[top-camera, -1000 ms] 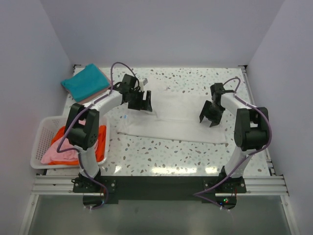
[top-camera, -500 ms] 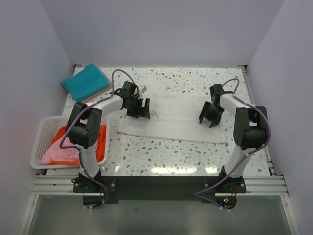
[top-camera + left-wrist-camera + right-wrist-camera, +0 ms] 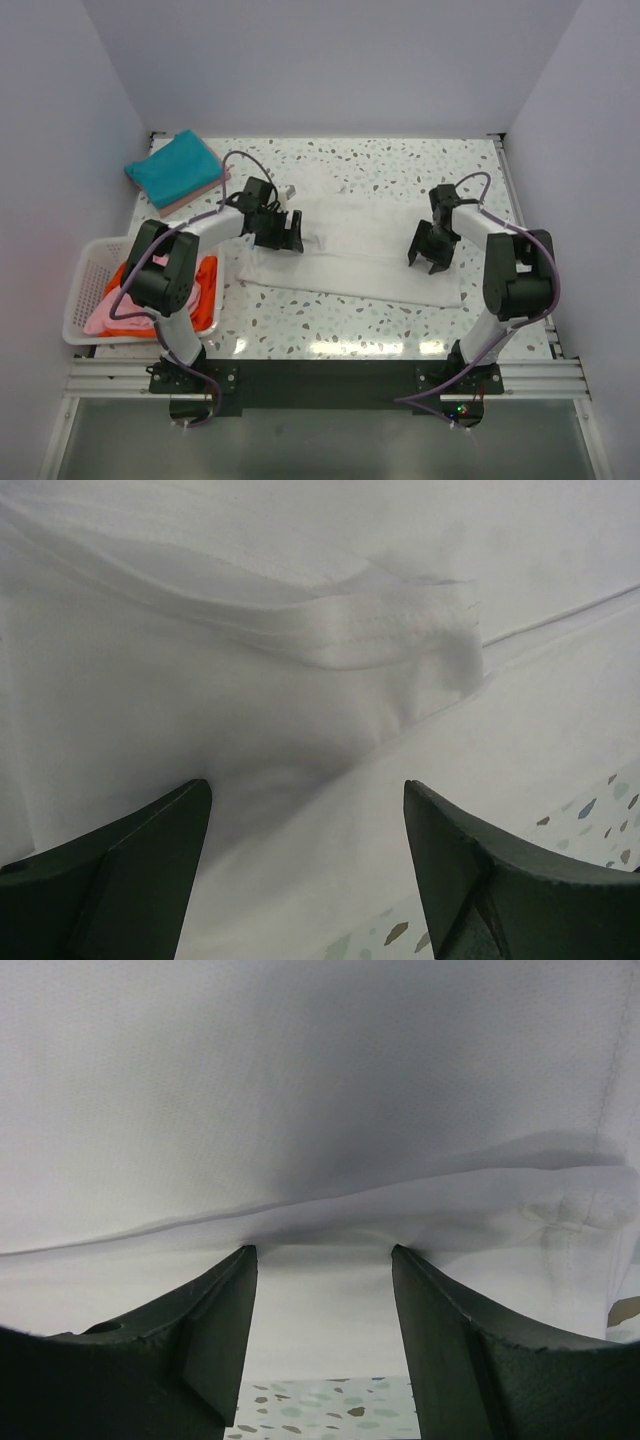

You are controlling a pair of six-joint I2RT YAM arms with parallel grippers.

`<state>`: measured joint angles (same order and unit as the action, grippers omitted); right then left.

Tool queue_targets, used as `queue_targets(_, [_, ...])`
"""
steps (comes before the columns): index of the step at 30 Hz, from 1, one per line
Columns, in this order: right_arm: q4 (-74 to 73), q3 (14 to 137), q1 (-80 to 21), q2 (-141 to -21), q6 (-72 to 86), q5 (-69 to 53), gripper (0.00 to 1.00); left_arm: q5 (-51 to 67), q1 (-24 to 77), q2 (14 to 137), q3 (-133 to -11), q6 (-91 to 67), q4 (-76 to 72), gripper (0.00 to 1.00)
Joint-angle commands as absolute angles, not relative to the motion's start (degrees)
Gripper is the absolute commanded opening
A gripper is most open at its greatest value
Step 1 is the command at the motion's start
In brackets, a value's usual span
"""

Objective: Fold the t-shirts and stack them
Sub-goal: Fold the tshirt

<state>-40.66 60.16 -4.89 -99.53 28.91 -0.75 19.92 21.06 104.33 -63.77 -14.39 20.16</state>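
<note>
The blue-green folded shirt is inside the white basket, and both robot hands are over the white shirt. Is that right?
Not quite. The blue-green folded shirt lies on the far left corner of the table, outside the white basket; the top view shows it. The left gripper and right gripper are indeed over the white shirt.

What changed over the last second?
Left fingers and right fingers both pulled back toward the near edge, open, low on the white t-shirt; its near right corner slid nearer. Nothing gripped or released. Teal t-shirt and basket unchanged.
</note>
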Motion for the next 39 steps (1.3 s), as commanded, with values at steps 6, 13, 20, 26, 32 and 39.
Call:
queue_targets(6, [-45.26,55.72,-5.01,-100.29,27.6,1.14,0.61,22.23,21.09,98.97,-54.33,-14.76,25.58,0.83])
queue_targets(13, [-47.63,56.16,-5.01,-96.95,26.46,0.88,0.61,24.52,21.88,92.56,-53.87,-17.48,26.72,0.83])
queue_targets(20, [-54.92,67.13,-4.75,-92.64,24.18,4.91,0.62,22.5,21.71,92.8,-69.13,-19.86,31.2,0.85])
queue_targets(26, [-56.52,80.15,-0.62,-96.23,20.22,7.91,0.62,19.87,19.34,99.91,-81.89,-21.7,29.54,0.86])
queue_targets(32, [-48.18,83.06,5.27,-99.4,17.76,5.72,0.62,17.76,17.23,109.49,-94.89,-22.76,28.04,0.85])
queue_targets(39, [-37.36,82.36,9.84,-105.1,17.31,4.84,0.56,15.73,16.88,120.14,-109.41,-23.11,29.97,0.84])
